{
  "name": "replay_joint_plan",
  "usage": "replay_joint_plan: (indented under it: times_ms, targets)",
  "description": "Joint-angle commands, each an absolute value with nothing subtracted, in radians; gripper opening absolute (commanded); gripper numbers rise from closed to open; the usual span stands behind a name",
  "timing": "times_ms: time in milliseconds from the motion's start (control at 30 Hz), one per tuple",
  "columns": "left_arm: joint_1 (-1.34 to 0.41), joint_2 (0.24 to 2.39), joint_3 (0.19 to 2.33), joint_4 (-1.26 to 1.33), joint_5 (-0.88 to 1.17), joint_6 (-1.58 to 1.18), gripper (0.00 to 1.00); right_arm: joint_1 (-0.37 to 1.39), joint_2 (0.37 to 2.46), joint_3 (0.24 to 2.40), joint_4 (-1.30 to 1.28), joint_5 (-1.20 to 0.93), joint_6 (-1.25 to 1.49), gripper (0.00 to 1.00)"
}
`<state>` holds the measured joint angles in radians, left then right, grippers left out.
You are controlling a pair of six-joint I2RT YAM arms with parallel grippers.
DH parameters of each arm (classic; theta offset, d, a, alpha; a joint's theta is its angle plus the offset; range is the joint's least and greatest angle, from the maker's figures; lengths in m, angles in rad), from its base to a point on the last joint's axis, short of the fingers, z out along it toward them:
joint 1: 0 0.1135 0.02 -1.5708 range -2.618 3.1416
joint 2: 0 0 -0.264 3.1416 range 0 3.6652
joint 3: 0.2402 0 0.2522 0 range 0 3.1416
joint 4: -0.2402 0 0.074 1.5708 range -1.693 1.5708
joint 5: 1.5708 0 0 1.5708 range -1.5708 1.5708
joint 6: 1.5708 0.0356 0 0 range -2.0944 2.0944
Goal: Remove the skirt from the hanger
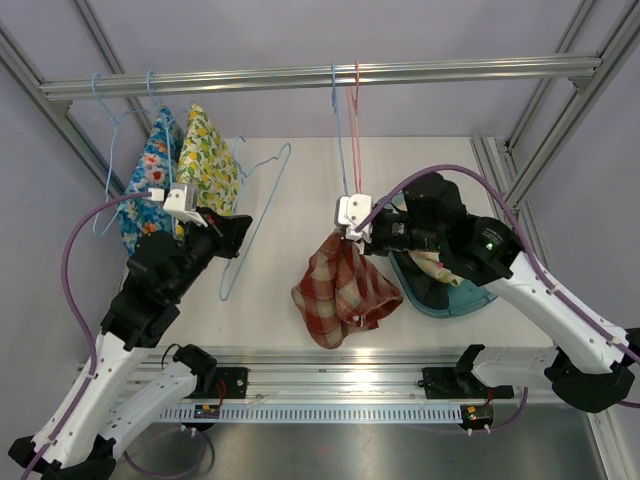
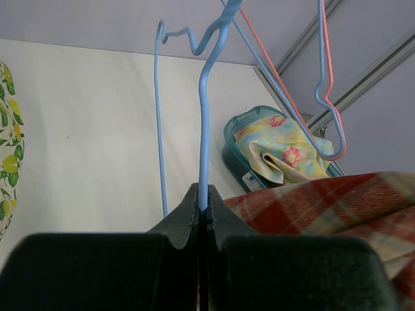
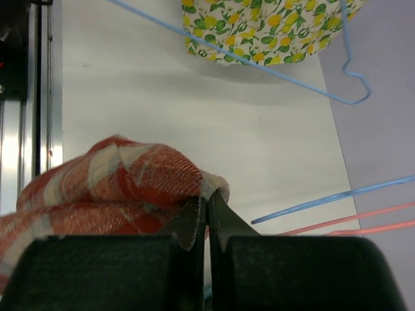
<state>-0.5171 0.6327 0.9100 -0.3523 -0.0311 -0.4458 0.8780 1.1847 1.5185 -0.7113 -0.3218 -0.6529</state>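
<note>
Left gripper [image 2: 202, 202] is pinching the blue hanger [image 2: 203, 129] wire between fully closed jaws, and the wire is rising upright from the tips. Plaid skirt [image 2: 324, 204] is bunching just right of the fingers. Pink hanger [image 2: 332, 103] is hanging above it in frame. Teal bin [image 2: 232, 146] is holding floral cloth [image 2: 285, 152] on the white table [image 2: 84, 129].
</note>
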Motion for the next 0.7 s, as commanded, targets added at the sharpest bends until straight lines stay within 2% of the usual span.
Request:
replay_joint_plan:
  times_ms: [0,167,400,467,500,567,600,633,667]
  targets:
    - [-0.518,0.647,0.985,-0.301,-0.006,-0.463,0.00,0.873,1.195,1.431,-0.607,-0.359,-0.742,0.00]
    - [-0.518,0.670,1.015,-0.281,-0.005,-0.471,0.00,0.873,1.212,1.295,-0.614,-0.348,-0.807,0.00]
    - [-0.518,0.739,1.069,-0.264,0.034,-0.477,0.00,0.870,1.241,1.210,-0.626,-0.308,-0.798,0.00]
    - [-0.520,0.767,1.084,-0.256,0.032,-0.479,0.00,0.864,1.235,1.206,-0.643,-0.322,-0.781,0.06]
    - [-0.522,0.773,1.095,-0.250,0.032,-0.479,0.00,0.853,1.227,1.206,-0.650,-0.345,-0.775,0.11]
    - [-0.526,0.801,1.111,-0.235,0.025,-0.477,0.00,0.841,1.213,1.213,-0.689,-0.368,-0.770,0.40]
    - [-0.532,0.813,1.126,-0.229,0.020,-0.476,0.00,0.830,1.210,1.215,-0.705,-0.379,-0.770,0.57]
    - [-0.535,0.821,1.134,-0.227,0.006,-0.471,0.00,0.824,1.203,1.215,-0.712,-0.383,-0.764,0.82]
    - [-0.538,0.845,1.143,-0.227,0.003,-0.468,0.00,0.818,1.197,1.216,-0.718,-0.391,-0.762,0.87]
